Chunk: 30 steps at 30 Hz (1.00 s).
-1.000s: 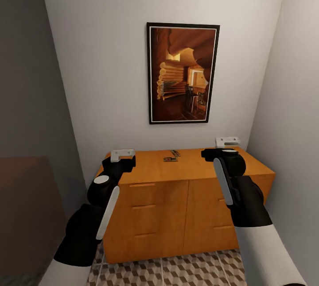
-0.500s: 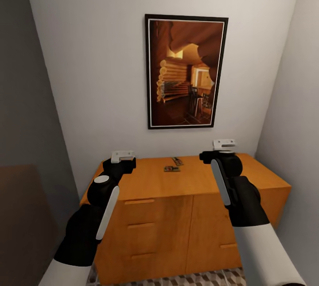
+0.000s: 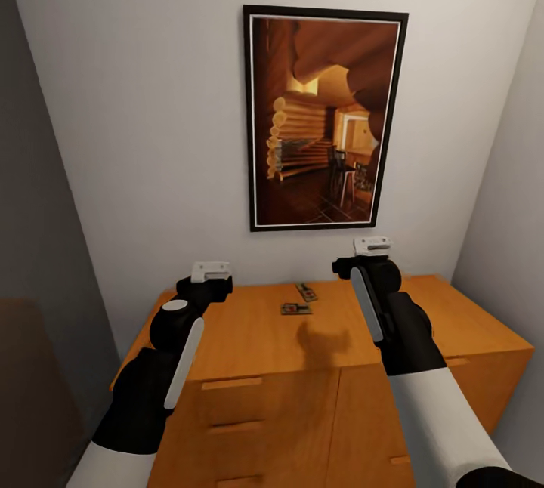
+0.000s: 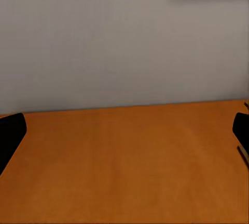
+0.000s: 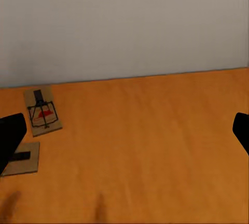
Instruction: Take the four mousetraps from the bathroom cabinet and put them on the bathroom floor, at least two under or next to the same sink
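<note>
Closer now than a moment ago, the robot has rolled up to the cabinet [image 3: 302, 367], so the patterned floor tiles have slipped out of the head view and the orange-brown top fills more of it; the two traps themselves lie where they lay. Nearest to me are the two black-and-white forearms, raised side by side over the front of the cabinet, whose drawer fronts with slim handles show below them. The left gripper [image 3: 210, 270] hangs above the top's left rear part; in its own wrist view the two dark fingertips [image 4: 10, 135] sit at opposite edges with bare wood between them, so the jaws are spread wide and hold nothing. The right gripper [image 3: 372, 245] hangs a little higher over the right half, and its wrist view shows the same wide spread, fingertips [image 5: 11, 135] far apart, nothing between them. Further back, near the middle of the top toward the wall, lie two mousetraps: the nearer mousetrap [image 3: 295, 309] flat with its long side across, and the farther mousetrap [image 3: 306, 291] just beside it, angled, its red mark and dark wire plain in the right wrist view [image 5: 43, 111]. Behind them rises the pale wall with a dark-framed picture [image 3: 325, 118] of a log interior.
</note>
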Tool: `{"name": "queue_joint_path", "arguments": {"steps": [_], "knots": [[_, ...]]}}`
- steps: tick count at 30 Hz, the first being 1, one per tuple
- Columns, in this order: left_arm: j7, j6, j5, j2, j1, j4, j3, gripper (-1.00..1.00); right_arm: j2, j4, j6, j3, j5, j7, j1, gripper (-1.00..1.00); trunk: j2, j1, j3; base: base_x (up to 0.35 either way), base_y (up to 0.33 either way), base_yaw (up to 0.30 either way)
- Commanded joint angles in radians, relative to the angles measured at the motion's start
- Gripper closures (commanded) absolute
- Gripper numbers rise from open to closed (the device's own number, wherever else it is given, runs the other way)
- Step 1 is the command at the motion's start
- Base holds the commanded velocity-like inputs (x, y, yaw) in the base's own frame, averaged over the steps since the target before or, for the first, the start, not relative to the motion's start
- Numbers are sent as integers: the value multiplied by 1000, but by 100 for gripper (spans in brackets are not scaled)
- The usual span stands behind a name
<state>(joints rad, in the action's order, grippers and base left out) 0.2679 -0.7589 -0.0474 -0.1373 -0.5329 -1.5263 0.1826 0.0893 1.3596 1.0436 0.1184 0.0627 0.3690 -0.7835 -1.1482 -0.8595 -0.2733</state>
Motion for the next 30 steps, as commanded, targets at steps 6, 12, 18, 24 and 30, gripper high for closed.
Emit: {"name": "queue_joint_path", "arguments": {"steps": [6,12,18,24,30], "knots": [[7,-34,-5,1,-1,5,-3,-100,17,-5,4,1,8,7,-19,-100,-1,-1,-1,323,0,0],[7,-51,-7,1,-1,7,-4,-100,34,-49,4,1,8,6,-55,-100,-1,-1,-1,323,0,0],[7,-55,-8,1,-1,8,-6,-100,38,-98,4,1,13,5,-75,-100,-1,-1,-1,308,0,0],[7,-59,-8,2,0,8,-6,-100,41,-115,4,2,15,2,-80,-100,-1,-1,-1,104,0,0],[6,-76,-17,2,-1,11,-4,-100,41,-118,4,4,15,1,-81,-100,-1,-1,-1,23,0,0]]}}
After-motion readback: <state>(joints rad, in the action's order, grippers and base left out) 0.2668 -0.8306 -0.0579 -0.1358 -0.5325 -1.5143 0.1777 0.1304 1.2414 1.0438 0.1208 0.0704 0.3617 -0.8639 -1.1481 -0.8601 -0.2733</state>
